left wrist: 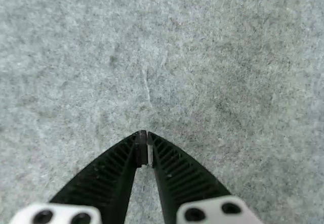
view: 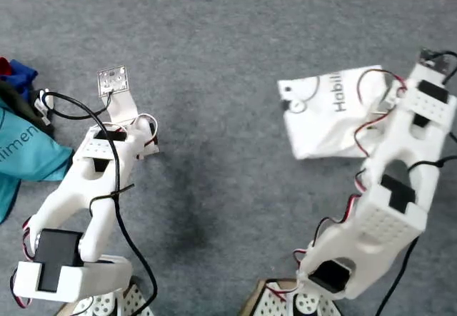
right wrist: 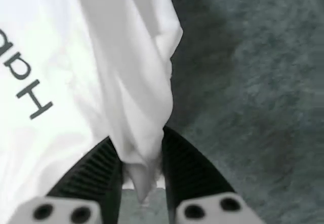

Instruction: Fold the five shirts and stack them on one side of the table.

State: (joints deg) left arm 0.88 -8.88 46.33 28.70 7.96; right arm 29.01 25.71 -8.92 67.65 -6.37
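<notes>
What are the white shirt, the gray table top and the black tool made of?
White shirt: soft thin cloth, probably cotton; it drapes and wrinkles.
Gray table top: looks like matte felt or carpet; fuzzy, speckled fibres.
Right tool: likely hard matte black plastic; ridged moulded faces.

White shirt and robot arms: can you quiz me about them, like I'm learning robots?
1. True or false: the right end effector is shut on the white shirt.
2. Pick one. What is under the left end effector?
A. a folded stack of shirts
B. the bare table
C. a cardboard box
3. Fill in the gap: the teal shirt lies nearer the ___ end effector.

Key: 1 true; 2 B; 3 left.
</notes>
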